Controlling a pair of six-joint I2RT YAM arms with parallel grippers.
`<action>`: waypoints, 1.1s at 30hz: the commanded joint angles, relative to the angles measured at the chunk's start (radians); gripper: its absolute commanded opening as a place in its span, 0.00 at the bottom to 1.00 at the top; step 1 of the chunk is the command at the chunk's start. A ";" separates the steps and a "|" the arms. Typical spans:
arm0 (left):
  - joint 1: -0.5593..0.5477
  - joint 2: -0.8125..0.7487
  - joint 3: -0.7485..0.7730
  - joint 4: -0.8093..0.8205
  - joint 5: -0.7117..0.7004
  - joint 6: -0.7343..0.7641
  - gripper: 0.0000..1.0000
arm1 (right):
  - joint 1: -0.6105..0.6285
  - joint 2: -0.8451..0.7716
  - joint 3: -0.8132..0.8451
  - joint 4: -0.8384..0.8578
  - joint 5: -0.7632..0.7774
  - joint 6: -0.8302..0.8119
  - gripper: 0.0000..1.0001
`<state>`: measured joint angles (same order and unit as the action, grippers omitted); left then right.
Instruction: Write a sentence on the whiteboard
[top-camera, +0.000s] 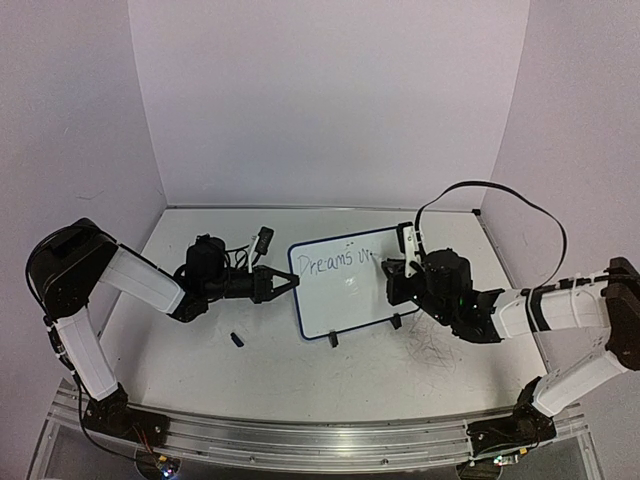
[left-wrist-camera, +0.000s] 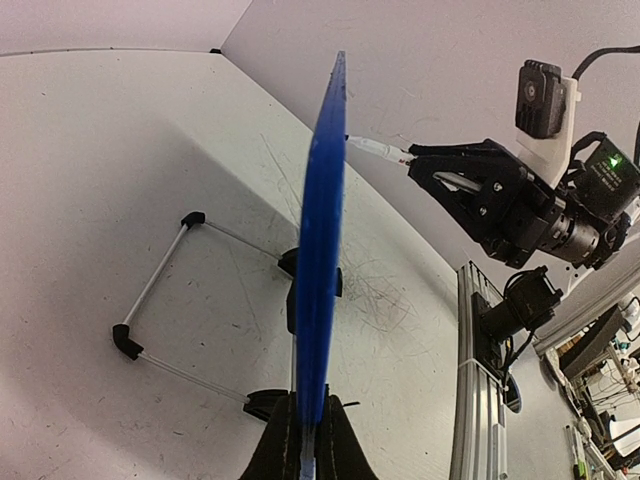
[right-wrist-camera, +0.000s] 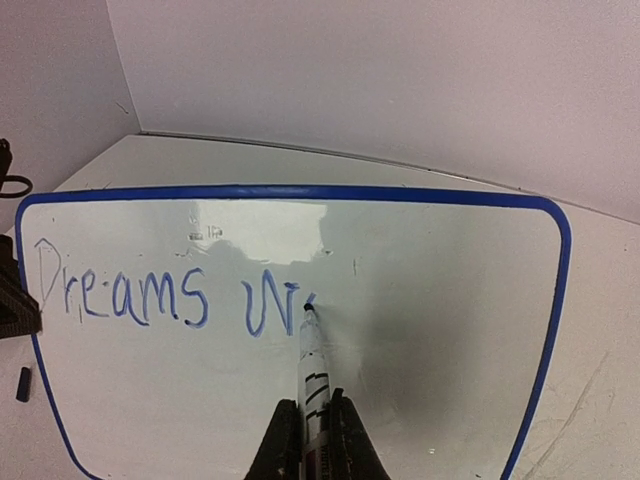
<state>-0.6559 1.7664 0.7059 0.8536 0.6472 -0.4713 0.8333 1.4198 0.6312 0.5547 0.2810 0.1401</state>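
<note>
The whiteboard (top-camera: 345, 290) stands on its black feet at the middle of the desk (top-camera: 200, 370), between the two arms. The left end effector (top-camera: 292, 284) is clamped on the board's left rim, seen edge-on from the left wrist. The right end effector (right-wrist-camera: 312, 440) pinches a marker (right-wrist-camera: 311, 365), its tip touching the board face just past the writing. The sentence (right-wrist-camera: 165, 298) — blue print across the upper half — reads "Dreams" plus the start of a second word. A small dark object (top-camera: 237, 340) lies on the desk near the left arm.
</note>
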 joint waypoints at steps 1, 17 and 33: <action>-0.011 -0.033 0.023 -0.030 0.005 0.016 0.00 | -0.005 -0.032 -0.022 -0.024 0.011 0.020 0.00; -0.017 -0.033 0.026 -0.035 0.002 0.019 0.00 | -0.004 -0.012 0.007 0.007 0.081 0.026 0.00; -0.019 -0.042 0.019 -0.039 0.001 0.025 0.00 | -0.005 0.031 0.051 0.039 0.054 0.003 0.00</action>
<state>-0.6601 1.7604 0.7063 0.8416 0.6373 -0.4702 0.8333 1.4296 0.6444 0.5639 0.3428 0.1536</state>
